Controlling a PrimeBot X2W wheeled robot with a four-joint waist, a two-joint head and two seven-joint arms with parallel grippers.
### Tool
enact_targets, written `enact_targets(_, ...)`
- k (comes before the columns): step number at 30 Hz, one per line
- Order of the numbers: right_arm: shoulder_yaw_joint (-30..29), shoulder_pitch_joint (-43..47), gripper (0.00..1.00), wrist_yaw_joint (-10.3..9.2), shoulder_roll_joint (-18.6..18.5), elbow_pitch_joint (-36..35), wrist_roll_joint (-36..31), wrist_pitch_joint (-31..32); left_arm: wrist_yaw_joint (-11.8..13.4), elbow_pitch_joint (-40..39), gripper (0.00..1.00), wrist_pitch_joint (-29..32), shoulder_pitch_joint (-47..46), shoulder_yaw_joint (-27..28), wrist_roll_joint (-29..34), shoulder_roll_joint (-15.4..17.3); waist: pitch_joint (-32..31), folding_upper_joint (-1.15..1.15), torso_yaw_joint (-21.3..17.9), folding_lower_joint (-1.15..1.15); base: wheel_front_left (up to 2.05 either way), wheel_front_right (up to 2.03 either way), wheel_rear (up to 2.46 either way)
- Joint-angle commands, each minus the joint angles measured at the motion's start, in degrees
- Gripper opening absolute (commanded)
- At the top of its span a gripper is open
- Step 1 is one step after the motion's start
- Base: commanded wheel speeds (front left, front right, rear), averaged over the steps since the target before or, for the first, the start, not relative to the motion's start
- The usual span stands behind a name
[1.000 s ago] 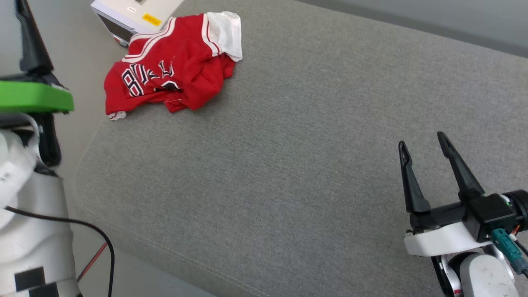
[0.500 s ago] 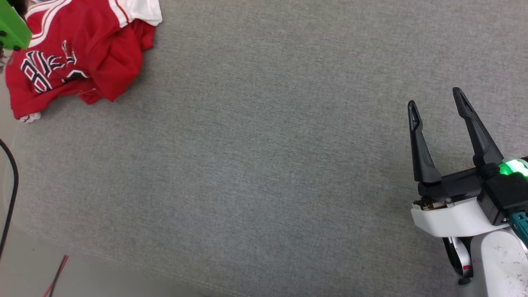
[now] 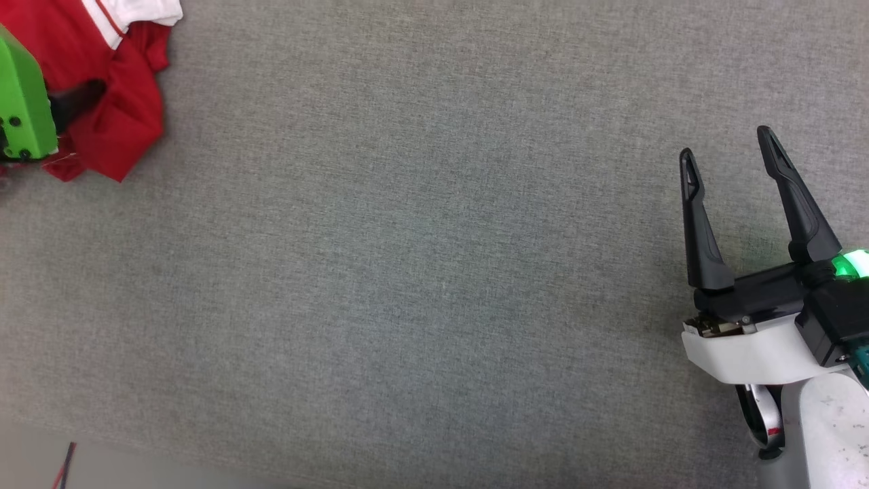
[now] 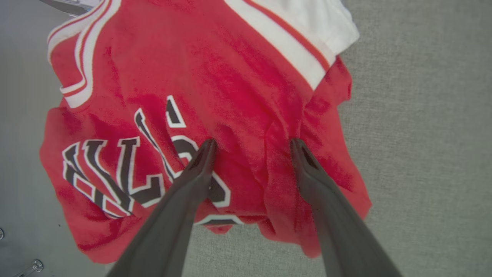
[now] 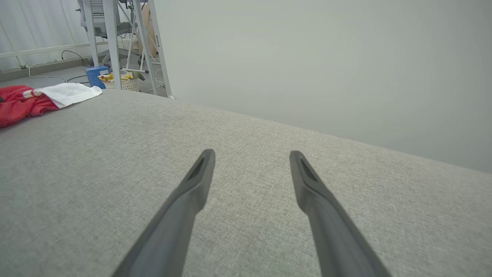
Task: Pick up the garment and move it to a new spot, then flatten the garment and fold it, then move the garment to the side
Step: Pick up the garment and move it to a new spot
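Observation:
The garment [image 4: 238, 77], a red jersey with a white sleeve and black white-outlined lettering, lies crumpled at the grey cushion's left end. It also shows in the head view's top left corner [image 3: 122, 115] and far left in the right wrist view [image 5: 23, 102]. My left gripper [image 4: 252, 144] hangs open right over its middle folds, fingertips close to the cloth; whether they touch it I cannot tell. The left arm's green housing [image 3: 24, 109] covers part of the garment. My right gripper [image 3: 726, 146] stands open and empty over bare cushion at the lower right, far from the garment.
The wide grey upholstered cushion [image 3: 434, 272] spreads between the two arms. A strip of floor with a red-black cable [image 3: 64, 465] shows at the lower left. Beyond the cushion stand metal frame legs [image 5: 111, 38], a blue box [image 5: 96, 75] and a basket [image 5: 119, 82].
The head camera has swung, so the garment has slid to the top left corner. My left gripper has come down over the garment. Both grippers have stayed open.

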Motion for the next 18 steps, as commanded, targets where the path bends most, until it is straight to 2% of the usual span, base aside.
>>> enact_targets(1,-0.1,-1.4,1.00,-0.05,-0.4,-0.4,-0.2,-0.3,-0.2,0.4,1.00,0.5,1.5,-0.9,-0.4,0.2,1.3,0.00,-0.8,0.00,0.00,0.00,0.00)
enact_targets(9,0.2,-2.4,1.00,-0.05,-0.5,0.1,0.3,-0.3,-0.2,5.8,1.00,-0.6,3.0,-5.8,-2.6,-2.3,2.6,0.00,-1.7,0.00,0.00,0.00,0.00)
enact_targets(10,0.2,-2.5,1.00,-0.05,-0.5,0.2,0.3,-0.3,-0.2,5.9,0.72,-1.1,2.9,-6.2,-2.6,-2.3,2.4,0.00,-1.7,0.00,0.00,0.00,0.00)
enact_targets(11,0.1,-2.4,1.00,-0.05,-0.5,0.3,0.4,-0.3,-0.2,6.1,0.00,-2.0,3.0,-6.4,-3.0,-2.4,2.1,0.00,-1.7,0.00,0.00,0.00,0.00)
enact_targets(18,0.1,-1.6,1.00,-0.05,-0.1,1.2,1.3,-0.3,-0.2,4.2,0.00,-10.1,0.7,-8.5,-3.0,-0.4,-2.1,0.00,-1.2,0.00,0.00,0.00,0.00)
